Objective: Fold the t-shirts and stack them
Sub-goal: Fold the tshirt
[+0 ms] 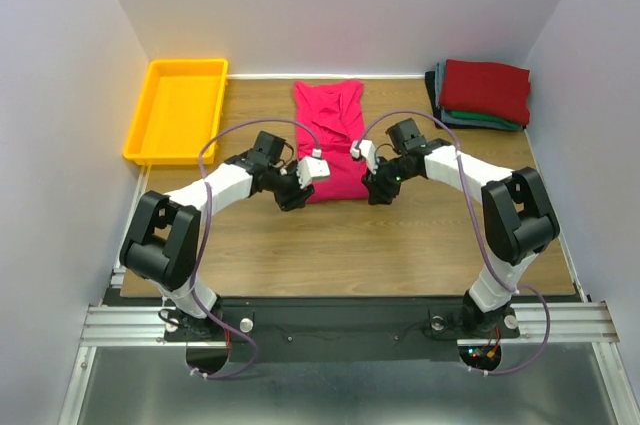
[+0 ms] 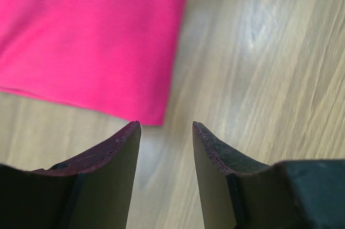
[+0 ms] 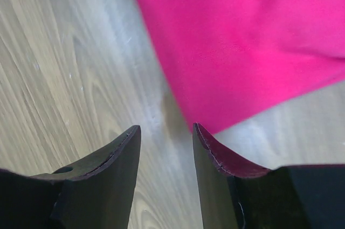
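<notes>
Two robot arms work at a wooden counter (image 1: 330,255), midway through folding and stacking t-shirts. A bright pink cloth t-shirt (image 1: 330,140) lies flat at the middle of the counter towards the back. It is drawn into a long, narrow panel, its neck end farthest from the arms and its straight hem nearest them.

At the back right corner sits a stack of folded shirts (image 1: 483,93). A dark red folded rectangle (image 1: 486,87) lies on top, a teal-green one (image 1: 490,121) shows beneath it, and a dark grey or black one (image 1: 434,85) is at the bottom. That part of the job looks finished.

The left tool (image 2: 166,126) hangs just off the hem's left corner and the right tool (image 3: 166,129) just off its right corner. Each has its jaws parted about halfway, with only bare wood showing in the gap. Neither has hold of the cloth.

By the look of it, the pink shirt's sides are already turned in. It has yet to be folded across its length to match the rectangles in the corner, then carried over and laid on the pile. Whether more shirts wait out of view cannot be told. A yellow plastic tray (image 1: 140,130) stands at the back left, well apart from the shirts.
</notes>
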Action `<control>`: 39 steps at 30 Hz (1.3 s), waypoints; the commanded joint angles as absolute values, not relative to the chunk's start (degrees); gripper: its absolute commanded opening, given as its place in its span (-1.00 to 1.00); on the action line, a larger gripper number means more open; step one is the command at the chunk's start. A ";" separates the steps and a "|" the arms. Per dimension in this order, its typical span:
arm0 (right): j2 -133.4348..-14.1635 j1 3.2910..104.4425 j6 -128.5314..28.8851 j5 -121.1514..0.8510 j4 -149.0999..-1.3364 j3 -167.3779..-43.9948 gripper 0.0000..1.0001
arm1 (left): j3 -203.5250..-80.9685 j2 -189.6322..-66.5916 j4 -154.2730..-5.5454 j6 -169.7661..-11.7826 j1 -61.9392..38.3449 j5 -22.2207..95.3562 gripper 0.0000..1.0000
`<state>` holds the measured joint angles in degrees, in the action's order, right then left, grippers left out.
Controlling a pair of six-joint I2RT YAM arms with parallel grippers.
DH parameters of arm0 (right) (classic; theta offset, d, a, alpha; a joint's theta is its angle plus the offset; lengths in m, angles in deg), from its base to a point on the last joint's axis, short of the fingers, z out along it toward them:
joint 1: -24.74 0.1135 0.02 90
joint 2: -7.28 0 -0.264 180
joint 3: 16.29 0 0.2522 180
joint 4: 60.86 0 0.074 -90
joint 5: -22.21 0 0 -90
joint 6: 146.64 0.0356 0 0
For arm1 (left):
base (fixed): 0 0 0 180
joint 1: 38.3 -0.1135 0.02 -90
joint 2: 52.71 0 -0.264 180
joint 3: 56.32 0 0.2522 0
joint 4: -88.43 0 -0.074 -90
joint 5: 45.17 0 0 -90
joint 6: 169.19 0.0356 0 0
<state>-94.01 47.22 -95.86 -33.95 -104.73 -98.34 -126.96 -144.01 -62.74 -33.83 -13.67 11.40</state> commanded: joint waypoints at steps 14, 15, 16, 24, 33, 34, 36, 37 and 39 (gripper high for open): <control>-93.09 50.84 -108.05 -42.13 -91.85 -90.87 -0.12 | -122.11 -145.78 -76.31 -24.35 -7.80 21.27 0.11; -93.52 51.02 -108.14 -42.21 -91.59 -90.35 -0.13 | -122.28 -146.74 -76.40 -24.18 -7.62 21.97 0.11; -93.79 51.11 -108.32 -42.39 -91.41 -90.08 -0.14 | -122.72 -147.18 -76.40 -24.09 -7.54 22.24 0.11; -95.64 51.28 -107.09 -44.67 -89.39 -89.73 -0.62 | -122.81 -150.61 -74.91 -23.03 -6.74 23.21 -0.11; -88.18 51.28 -101.99 -42.13 -91.14 -88.33 -0.99 | -122.64 -145.17 -70.26 -24.35 -6.66 19.53 -1.00; -87.21 51.28 -101.64 -41.08 -91.67 -88.24 -0.99 | -122.64 -144.38 -69.46 -24.35 -6.66 19.08 -1.00; -84.41 51.28 -100.50 -40.28 -93.77 -87.97 -0.99 | -122.64 -141.92 -66.83 -24.18 -6.57 17.51 -1.00; -83.43 51.28 -100.23 -39.41 -94.65 -87.89 -0.99 | -122.55 -141.04 -64.82 -24.09 -6.31 17.06 -1.00; -81.67 51.28 -98.92 -38.62 -97.11 -87.53 -0.99 | -122.46 -138.41 -62.87 -24.00 -5.69 15.92 -1.00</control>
<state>-86.65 50.74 -101.78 -41.73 -93.67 -87.55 -121.87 -145.15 -69.40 -24.06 -6.81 20.14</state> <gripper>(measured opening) 0.028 0.106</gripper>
